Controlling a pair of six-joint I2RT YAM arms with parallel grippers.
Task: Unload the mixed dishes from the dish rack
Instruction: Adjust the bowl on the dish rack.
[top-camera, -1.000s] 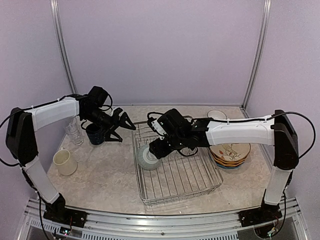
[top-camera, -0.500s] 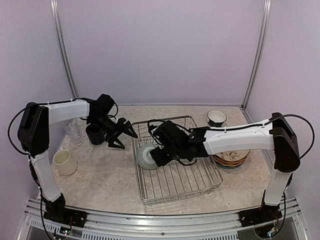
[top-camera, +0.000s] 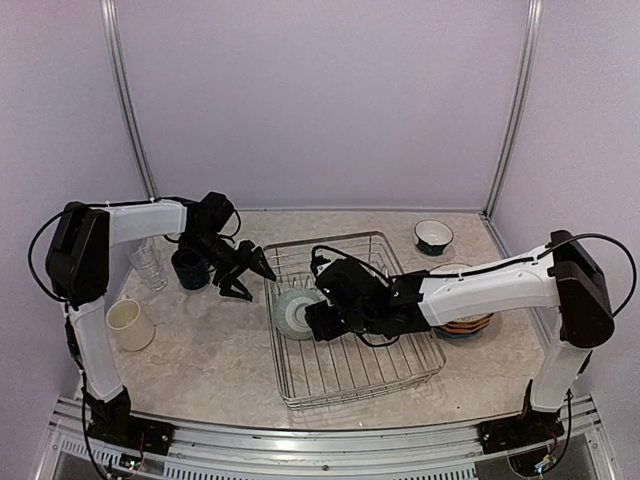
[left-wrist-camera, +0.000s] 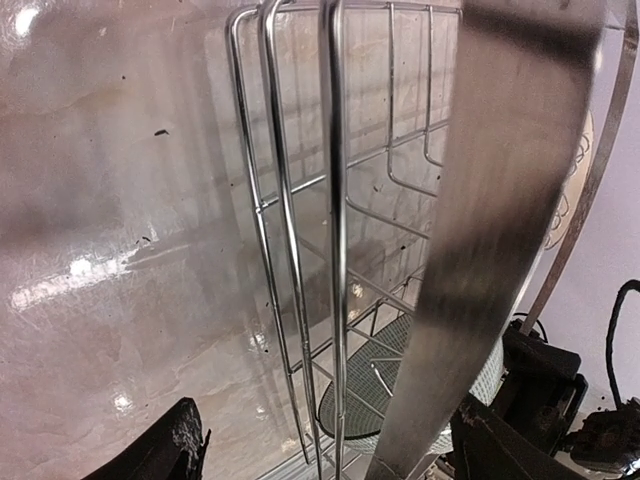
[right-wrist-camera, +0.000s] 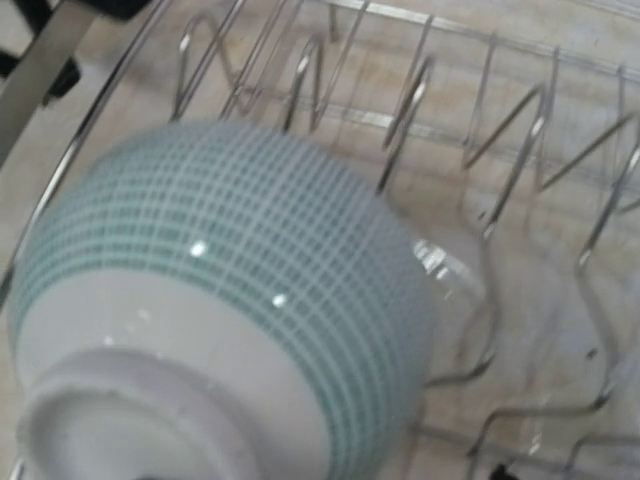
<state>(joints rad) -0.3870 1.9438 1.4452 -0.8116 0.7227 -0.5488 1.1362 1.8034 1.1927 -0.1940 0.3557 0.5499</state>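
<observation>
Left gripper (top-camera: 256, 284) has come down a little beside the navy mug (top-camera: 188, 268), with the dish rack (top-camera: 380, 372) rim just ahead of it, with its fingers spread wide and nothing in them. Right gripper (top-camera: 318, 320) has dropped down against the teal bowl (top-camera: 293, 312), probably the last dish in there. Top view hides its jaws, so I can't tell if it's gripped. Right wrist view shows the bowl tipped over right in front of the hand, foot toward the camera, against the prongs.
</observation>
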